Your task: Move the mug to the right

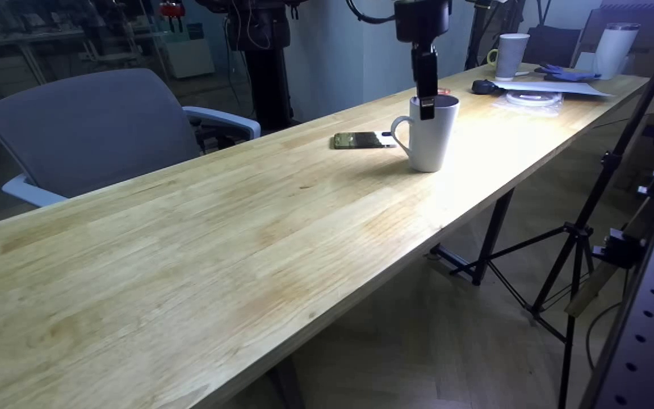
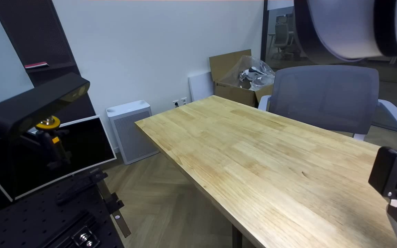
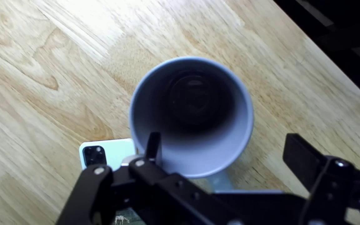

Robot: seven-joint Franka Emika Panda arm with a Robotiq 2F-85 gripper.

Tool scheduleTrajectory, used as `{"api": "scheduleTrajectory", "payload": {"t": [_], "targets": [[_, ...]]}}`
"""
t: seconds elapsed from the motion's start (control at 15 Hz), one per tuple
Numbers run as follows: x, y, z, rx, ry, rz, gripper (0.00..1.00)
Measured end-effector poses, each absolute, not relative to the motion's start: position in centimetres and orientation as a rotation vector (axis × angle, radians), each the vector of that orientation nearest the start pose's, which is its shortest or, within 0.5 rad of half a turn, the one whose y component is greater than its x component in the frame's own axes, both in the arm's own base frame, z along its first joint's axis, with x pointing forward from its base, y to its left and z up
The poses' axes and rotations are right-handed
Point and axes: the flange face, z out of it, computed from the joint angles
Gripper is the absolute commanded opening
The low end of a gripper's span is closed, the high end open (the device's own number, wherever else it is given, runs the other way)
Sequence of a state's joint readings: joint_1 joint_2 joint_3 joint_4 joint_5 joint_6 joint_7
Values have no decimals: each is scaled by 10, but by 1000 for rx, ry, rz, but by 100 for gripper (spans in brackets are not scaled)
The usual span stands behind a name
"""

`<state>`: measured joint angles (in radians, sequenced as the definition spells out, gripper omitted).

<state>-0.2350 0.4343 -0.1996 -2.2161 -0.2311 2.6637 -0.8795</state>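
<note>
At mug (image 3: 195,153) | claw (image 3: 223,143) spread wide | 1 fngr (image 3: 153,147) at rim, contact unclr

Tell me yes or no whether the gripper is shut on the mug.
No, in the wrist view the gripper stands open, its fingers wide apart.

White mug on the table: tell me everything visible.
The white mug looks ceramic: tall, plain, tapering toward its base, with one looped handle. It stands upright on the wooden table, close to a phone. Its inside is deeply shadowed, so contents can't be judged. The open pincer is at the rim, one finger overlapping it in the wrist view; contact can't be confirmed.
</note>
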Motion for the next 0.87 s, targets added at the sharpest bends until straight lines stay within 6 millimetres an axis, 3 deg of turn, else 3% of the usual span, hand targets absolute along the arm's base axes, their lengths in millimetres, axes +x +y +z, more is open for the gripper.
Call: {"api": "scheduleTrajectory", "payload": {"t": [0.67,0.87], "targets": [[498,-207,261,-3138,-984,106,100],[496,-201,271,-3129,-976,100,100]]}}
